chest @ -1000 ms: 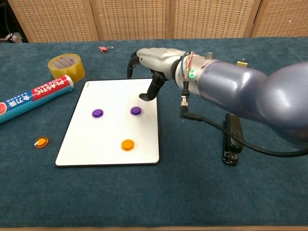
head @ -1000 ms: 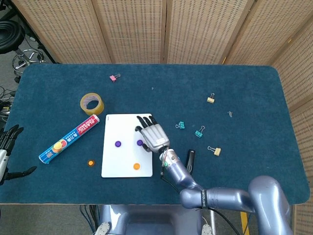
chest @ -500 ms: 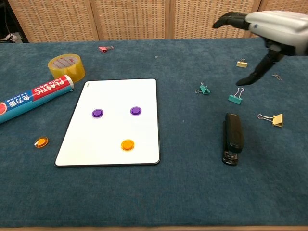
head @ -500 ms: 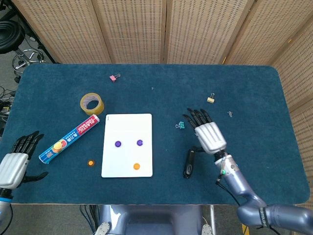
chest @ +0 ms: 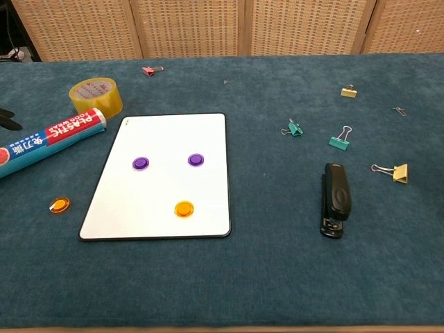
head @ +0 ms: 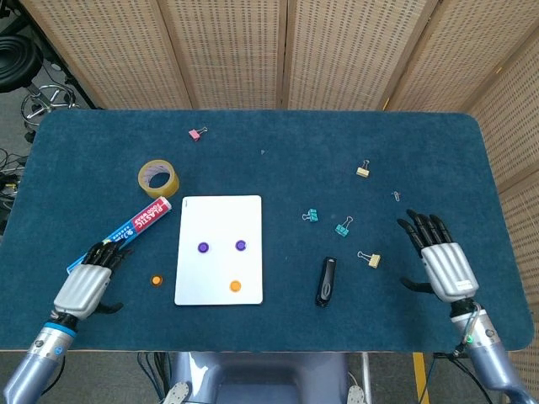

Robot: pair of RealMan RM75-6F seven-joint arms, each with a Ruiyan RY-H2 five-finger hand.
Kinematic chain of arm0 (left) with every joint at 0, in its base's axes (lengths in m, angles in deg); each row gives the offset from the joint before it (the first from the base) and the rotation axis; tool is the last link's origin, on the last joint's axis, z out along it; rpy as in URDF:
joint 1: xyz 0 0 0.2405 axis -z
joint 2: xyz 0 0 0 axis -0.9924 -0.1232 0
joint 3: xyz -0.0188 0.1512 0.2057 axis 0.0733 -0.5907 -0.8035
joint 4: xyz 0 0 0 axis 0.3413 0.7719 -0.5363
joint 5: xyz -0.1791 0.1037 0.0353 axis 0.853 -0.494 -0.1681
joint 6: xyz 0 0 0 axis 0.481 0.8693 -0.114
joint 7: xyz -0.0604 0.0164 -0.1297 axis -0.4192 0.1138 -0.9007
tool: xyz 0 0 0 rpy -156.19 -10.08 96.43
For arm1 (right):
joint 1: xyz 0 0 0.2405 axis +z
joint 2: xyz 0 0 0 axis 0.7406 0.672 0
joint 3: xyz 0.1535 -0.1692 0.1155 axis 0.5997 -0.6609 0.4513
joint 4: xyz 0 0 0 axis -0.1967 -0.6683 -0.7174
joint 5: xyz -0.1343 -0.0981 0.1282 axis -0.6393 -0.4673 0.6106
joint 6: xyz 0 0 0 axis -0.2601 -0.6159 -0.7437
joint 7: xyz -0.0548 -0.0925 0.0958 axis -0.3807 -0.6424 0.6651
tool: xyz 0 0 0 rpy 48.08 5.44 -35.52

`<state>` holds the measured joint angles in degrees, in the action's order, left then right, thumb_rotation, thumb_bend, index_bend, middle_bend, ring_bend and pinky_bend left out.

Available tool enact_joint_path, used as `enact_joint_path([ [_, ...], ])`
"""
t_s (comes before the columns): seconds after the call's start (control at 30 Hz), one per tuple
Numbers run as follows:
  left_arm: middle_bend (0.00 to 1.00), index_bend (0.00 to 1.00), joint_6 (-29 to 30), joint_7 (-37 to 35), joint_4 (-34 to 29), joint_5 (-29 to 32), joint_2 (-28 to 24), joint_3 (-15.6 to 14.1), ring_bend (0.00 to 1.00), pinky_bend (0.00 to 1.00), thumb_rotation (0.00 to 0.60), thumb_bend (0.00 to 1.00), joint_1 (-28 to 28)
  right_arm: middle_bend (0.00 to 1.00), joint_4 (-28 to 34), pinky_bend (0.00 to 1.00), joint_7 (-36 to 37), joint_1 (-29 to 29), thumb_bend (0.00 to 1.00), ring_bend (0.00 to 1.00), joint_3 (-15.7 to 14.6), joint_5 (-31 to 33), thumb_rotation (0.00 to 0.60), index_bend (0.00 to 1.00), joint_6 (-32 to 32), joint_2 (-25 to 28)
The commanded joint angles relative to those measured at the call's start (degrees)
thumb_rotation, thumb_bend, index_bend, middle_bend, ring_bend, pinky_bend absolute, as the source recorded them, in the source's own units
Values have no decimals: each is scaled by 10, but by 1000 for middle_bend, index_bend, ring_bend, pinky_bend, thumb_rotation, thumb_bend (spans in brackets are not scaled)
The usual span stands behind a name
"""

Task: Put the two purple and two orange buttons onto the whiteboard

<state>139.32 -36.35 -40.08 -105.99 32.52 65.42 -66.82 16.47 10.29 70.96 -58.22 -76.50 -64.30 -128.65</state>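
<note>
Both hands are shifting since the earlier frames: the right hand (head: 444, 266) is pulling away from the middle of the table toward its right edge, and the left hand (head: 84, 286) is coming in over the front left corner. Each is hovering palm down with fingers spread, holding nothing; in the chest view only dark fingertips (chest: 7, 119) of the left hand are showing at the left edge.

Just to the right of the left hand, the loose orange button (head: 156, 279) is lying on the blue cloth, off the whiteboard (head: 219, 212) that is sitting a little further right. On that board, two purple buttons (head: 203, 247) are resting side by side, and the other orange button (head: 235, 286) is lying nearer the front edge.

Right ahead of the left hand's fingers, a plastic wrap box (head: 135, 229) is lying at an angle, with a roll of tape (head: 158, 178) beyond it. Between the board and the right hand, a black stapler (head: 326, 281) is lying, and a yellow binder clip (head: 370, 259) is sitting just left of the right hand.
</note>
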Motion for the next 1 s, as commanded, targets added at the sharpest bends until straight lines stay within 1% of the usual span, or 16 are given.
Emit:
enact_joint_path([
  [0.03, 0, 157, -20, 16, 15, 16, 22, 4, 0, 0, 600, 102, 15, 0, -11, 0, 24, -30, 66, 0, -13, -14, 600, 72, -23, 9],
  [0.13, 0, 181, -30, 47, 25, 33, 47, 5, 0, 0, 600, 124, 25, 0, -22, 0, 50, -58, 63, 0, -17, -23, 600, 72, -46, 10],
  [0.27, 0, 214, -37, 90, 33, 66, 78, 10, 0, 0, 600, 211, 36, 0, -30, 0, 95, -90, 57, 0, -17, -30, 600, 73, -70, 11],
  [0.33, 0, 225, -32, 117, 33, 84, 90, 10, 0, 0, 600, 230, 38, 0, -37, 0, 111, -99, 57, 0, -14, -38, 600, 76, -76, 12],
  [0.47, 0, 239, -22, 147, 30, 109, 103, 9, 0, 0, 600, 255, 38, 0, -46, 0, 130, -109, 57, 0, -11, -49, 600, 84, -74, 15],
  [0.6, 0, 259, -21, 153, 35, 126, 116, 8, 0, 0, 600, 283, 41, 0, -47, 0, 136, -116, 57, 0, -3, -57, 600, 87, -75, 20],
  [0.73, 0, 316, -17, 157, 44, 135, 130, 6, 0, 0, 600, 291, 43, 0, -46, 0, 137, -123, 57, 0, 3, -66, 600, 89, -77, 21],
  [1.0, 0, 319, -13, 148, 60, 146, 148, 8, 0, 0, 600, 309, 47, 0, -44, 0, 133, -134, 58, 0, 14, -79, 600, 94, -76, 22],
])
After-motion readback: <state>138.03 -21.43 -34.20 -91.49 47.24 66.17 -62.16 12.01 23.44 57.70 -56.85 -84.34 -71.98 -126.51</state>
